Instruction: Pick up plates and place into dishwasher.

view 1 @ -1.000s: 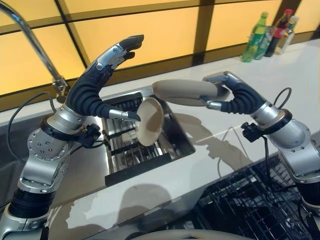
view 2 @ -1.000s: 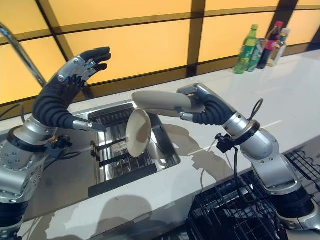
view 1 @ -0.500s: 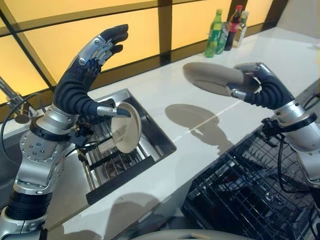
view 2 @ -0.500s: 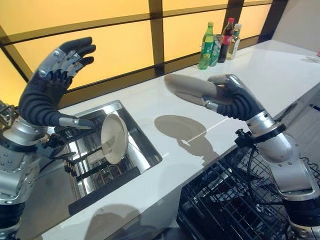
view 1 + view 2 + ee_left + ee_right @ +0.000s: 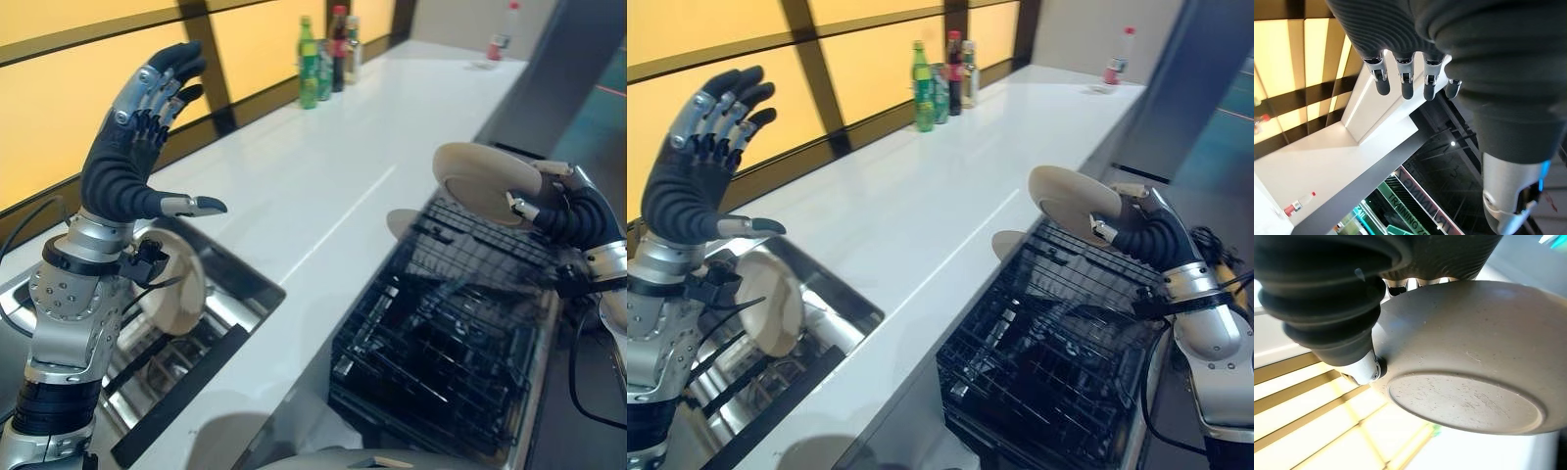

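Observation:
My right hand (image 5: 573,211) is shut on a beige plate (image 5: 485,183), thumb and fingers pinching its rim. It holds the plate tilted above the far right part of the black wire dishwasher rack (image 5: 441,338). The right wrist view looks at the plate's underside (image 5: 1469,377) from very close. A second beige plate (image 5: 174,294) stands on edge in the sink rack (image 5: 147,372) at the lower left. My left hand (image 5: 132,147) is raised above the sink, open, fingers straight and spread, holding nothing.
A white countertop (image 5: 294,186) runs from the sink to the far end. Several bottles (image 5: 328,59) stand by the amber wall panels. One small bottle (image 5: 502,39) stands at the far end of the counter. The pulled-out rack sits below the counter's front edge.
The camera has swung right. My right hand has carried the plate from over the counter to above the dishwasher rack. My left hand stays raised and open.

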Robot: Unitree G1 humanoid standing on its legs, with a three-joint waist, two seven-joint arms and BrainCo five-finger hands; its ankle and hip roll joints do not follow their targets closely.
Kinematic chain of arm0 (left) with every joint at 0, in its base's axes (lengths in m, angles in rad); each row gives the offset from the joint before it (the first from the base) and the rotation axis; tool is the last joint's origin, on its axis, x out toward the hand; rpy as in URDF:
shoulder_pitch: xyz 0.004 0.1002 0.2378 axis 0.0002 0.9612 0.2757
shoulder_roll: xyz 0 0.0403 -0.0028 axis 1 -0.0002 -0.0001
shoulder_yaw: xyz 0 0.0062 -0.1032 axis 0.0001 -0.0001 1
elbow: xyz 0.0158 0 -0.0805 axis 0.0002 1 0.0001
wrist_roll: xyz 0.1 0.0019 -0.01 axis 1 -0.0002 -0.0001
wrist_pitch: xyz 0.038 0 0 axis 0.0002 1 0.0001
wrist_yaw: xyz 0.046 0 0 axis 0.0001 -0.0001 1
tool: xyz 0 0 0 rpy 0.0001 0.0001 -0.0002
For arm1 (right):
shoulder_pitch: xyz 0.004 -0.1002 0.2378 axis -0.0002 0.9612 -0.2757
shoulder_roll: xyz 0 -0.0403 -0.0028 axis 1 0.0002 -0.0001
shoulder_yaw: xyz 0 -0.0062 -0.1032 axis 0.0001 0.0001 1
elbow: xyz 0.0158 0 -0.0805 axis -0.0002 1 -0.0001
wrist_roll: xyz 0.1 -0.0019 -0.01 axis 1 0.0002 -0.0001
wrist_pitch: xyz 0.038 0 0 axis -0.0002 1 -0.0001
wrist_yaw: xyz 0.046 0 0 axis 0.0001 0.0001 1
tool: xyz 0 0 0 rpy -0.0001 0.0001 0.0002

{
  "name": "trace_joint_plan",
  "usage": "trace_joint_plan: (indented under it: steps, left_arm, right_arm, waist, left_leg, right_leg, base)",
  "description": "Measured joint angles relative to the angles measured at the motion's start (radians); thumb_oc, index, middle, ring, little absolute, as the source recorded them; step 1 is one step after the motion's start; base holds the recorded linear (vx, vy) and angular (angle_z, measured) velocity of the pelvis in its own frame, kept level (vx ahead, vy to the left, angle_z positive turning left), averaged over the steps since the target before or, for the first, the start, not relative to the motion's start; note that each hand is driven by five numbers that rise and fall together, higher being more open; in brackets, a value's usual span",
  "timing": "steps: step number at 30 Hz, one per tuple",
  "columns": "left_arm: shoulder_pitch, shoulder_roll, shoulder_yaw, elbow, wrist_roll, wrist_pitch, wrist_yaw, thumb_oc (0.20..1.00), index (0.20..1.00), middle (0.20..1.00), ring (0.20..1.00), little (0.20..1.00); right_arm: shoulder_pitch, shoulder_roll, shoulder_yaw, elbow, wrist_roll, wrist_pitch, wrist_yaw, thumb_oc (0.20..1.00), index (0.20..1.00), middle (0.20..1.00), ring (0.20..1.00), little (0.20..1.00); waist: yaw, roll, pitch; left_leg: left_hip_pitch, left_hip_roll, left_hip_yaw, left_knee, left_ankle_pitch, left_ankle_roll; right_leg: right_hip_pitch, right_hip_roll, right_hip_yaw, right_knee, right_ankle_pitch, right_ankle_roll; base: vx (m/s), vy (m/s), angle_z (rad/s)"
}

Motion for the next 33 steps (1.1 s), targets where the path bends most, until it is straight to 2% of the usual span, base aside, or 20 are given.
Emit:
trace_joint_plan:
  steps: [3,5,7,10,15,21,27,33]
  left_arm:
    - [0.015,-0.024,0.034,0.012,0.008,0.0,0.039,1.0,1.0,1.0,1.0,1.0]
    - [0.015,-0.033,0.043,0.013,0.026,0.0,0.054,1.0,1.0,1.0,1.0,1.0]
    - [0.016,-0.034,0.049,0.012,0.044,0.0,0.055,1.0,1.0,1.0,1.0,1.0]
    - [0.017,-0.033,0.057,0.012,0.058,0.0,0.056,1.0,1.0,1.0,1.0,1.0]
    - [0.026,-0.033,0.056,0.012,0.059,0.003,0.056,1.0,1.0,1.0,1.0,1.0]
    - [0.031,-0.039,0.05,0.012,0.059,0.008,0.056,1.0,1.0,1.0,1.0,1.0]
    - [0.035,-0.04,0.049,0.012,0.059,0.011,0.056,1.0,1.0,1.0,1.0,1.0]
    - [0.038,-0.04,0.048,0.013,0.059,0.012,0.046,1.0,1.0,1.0,1.0,1.0]
  right_arm:
    - [0.027,0.029,-0.016,0.023,0.007,0.009,0.005,0.2,0.2,0.2,0.2,0.2]
    - [0.029,0.03,-0.015,0.036,0.015,0.024,0.014,0.2,0.2,0.2,0.2,0.2]
    - [0.029,0.032,-0.015,0.063,0.028,0.031,0.018,0.2,0.2,0.2,0.2,0.2]
    - [0.039,0.05,-0.011,0.11,0.028,0.055,0.029,0.2,0.2,0.2,0.2,0.2]
    - [0.058,0.05,0.02,0.201,0.046,0.073,0.056,0.2,0.2,0.2,0.2,0.2]
    - [0.067,0.051,0.135,0.26,0.089,0.087,0.107,0.2,0.2,0.2,0.2,0.2]
    - [0.066,0.066,0.195,0.31,0.151,0.087,0.15,0.2,0.2,0.2,0.2,0.2]
    - [0.063,0.105,0.225,0.464,0.232,0.087,0.177,0.2,0.2,0.2,0.2,0.2]
  waist:
    - [0.008,0.008,0.008]
    - [0.008,0.01,0.016]
    - [0.012,0.021,0.023]
    - [0.013,0.031,0.028]
    - [0.007,0.049,0.029]
    - [0.015,0.048,0.031]
    - [0.055,0.037,0.037]
    - [0.092,0.019,0.05]
  left_leg:
    - [0.002,0.005,-0.019,0.002,0.001,0.001]
    - [0.002,0.005,-0.067,0.008,0.0,0.002]
    - [0.009,0.006,-0.084,0.006,-0.026,0.033]
    - [0.011,-0.001,-0.083,0.001,-0.041,0.025]
    - [0.005,-0.006,-0.084,0.0,-0.04,0.025]
    - [0.006,-0.001,-0.123,0.001,-0.033,0.016]
    - [0.009,0.002,-0.155,0.002,-0.033,0.016]
    - [0.016,0.003,-0.168,0.006,-0.033,0.016]
  right_leg:
    - [-0.056,0.013,0.052,0.054,-0.005,0.001]
    - [-0.089,0.016,0.08,0.094,-0.01,0.006]
    - [-0.105,0.017,0.085,0.111,-0.007,0.012]
    - [-0.141,0.009,0.084,0.142,-0.001,0.022]
    - [-0.162,-0.003,0.058,0.155,0.008,0.033]
    - [-0.124,-0.006,0.013,0.12,0.017,0.022]
    - [-0.089,-0.011,-0.021,0.089,0.02,0.019]
    - [-0.064,-0.016,-0.04,0.073,0.02,0.02]
  base:
    - [0.03,-0.05,-0.63]
    - [0.01,-0.001,-0.53]
    - [-0.01,0.039,-0.44]
    - [-0.02,0.044,-0.45]
    - [-0.04,0.038,-0.13]
    - [0.0,0.011,0.18]
    - [0.03,-0.017,0.18]
    - [0.06,-0.054,0.09]
